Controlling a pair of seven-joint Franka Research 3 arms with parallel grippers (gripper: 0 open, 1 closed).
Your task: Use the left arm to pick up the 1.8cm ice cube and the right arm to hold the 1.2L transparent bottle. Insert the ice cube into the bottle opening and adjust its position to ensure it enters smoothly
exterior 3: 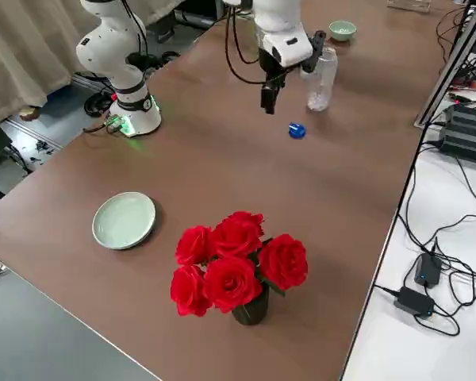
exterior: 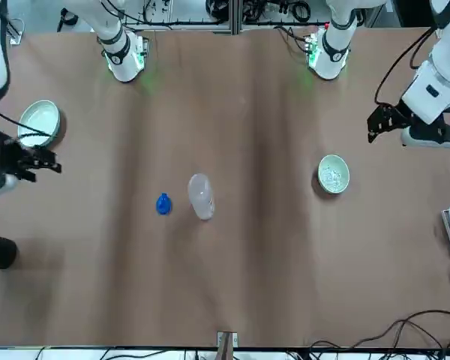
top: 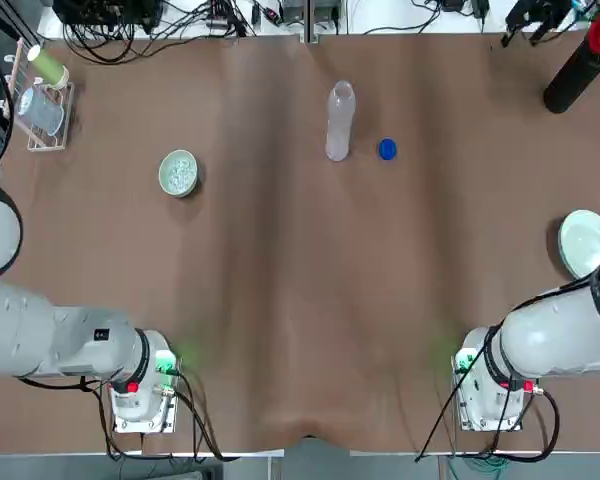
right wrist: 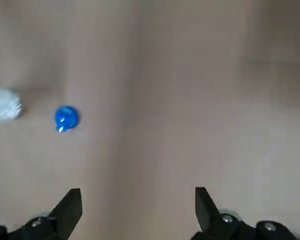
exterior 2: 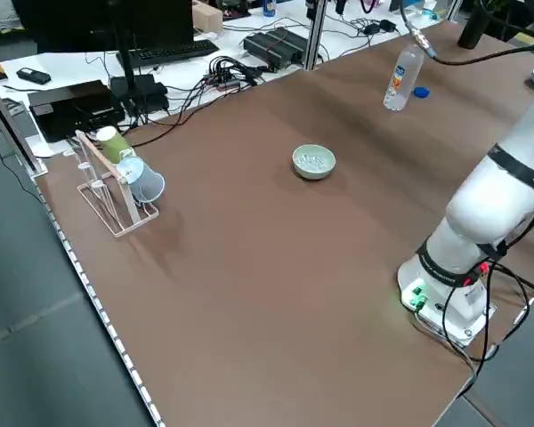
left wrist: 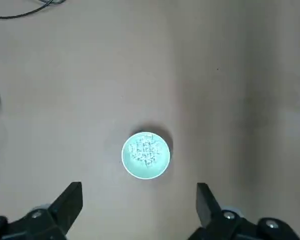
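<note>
Fingers of our left gripper (left wrist: 139, 210) are standing wide apart with nothing between them, and we are hanging high over the pale green bowl (left wrist: 145, 154), which is holding a heap of small whitish ice cubes (left wrist: 146, 151); we cannot single out one cube. Our right gripper (right wrist: 138, 212) is also spread wide and gripping nothing, and we are hovering well above bare brown table (right wrist: 190, 100), with the blue cap (right wrist: 66, 118) and the base of the transparent bottle (right wrist: 4, 104) off to one side. From overhead, the bottle (top: 339, 121) is standing upright near the table's far middle, its opening uncapped, and the cap (top: 386, 149) is lying just beside it on the robot's right. The bowl (top: 178, 172) is sitting well apart to the left. A pale plate (top: 585, 241) is resting near the right edge.
</note>
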